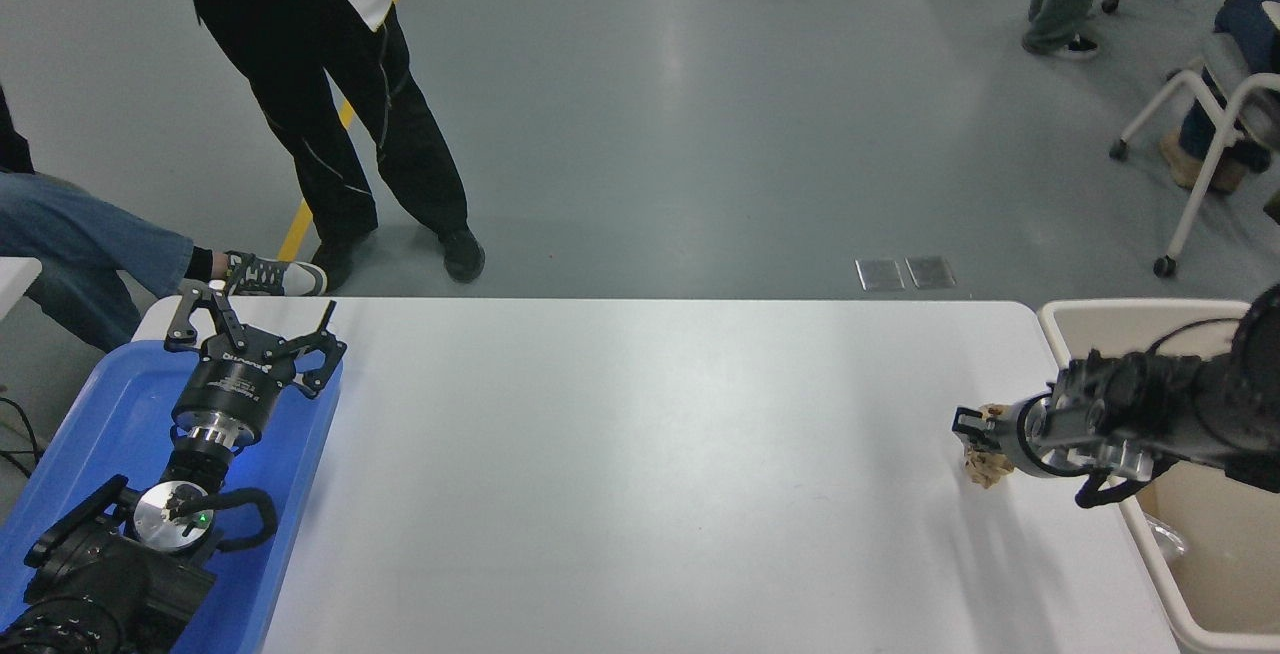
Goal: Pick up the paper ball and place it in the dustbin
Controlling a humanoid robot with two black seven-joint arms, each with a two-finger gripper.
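The tan-brown paper ball point(985, 466) is held between the fingers of my right gripper point(975, 439), near the right end of the white table point(640, 474). The gripper is shut on it and points left; the ball is partly hidden by the fingers and appears just above the tabletop. The beige dustbin point(1060, 319) stands just beyond the table's right edge, right behind my right arm, which crosses over its rim. My left gripper point(250, 319) is open and parked over the blue tray at the lower left.
A blue tray point(90, 424) lies at the table's left end under the left arm. A person in black trousers point(350, 134) stands beyond the far edge. A seated person's legs show at the left, and rolling chairs at the far right.
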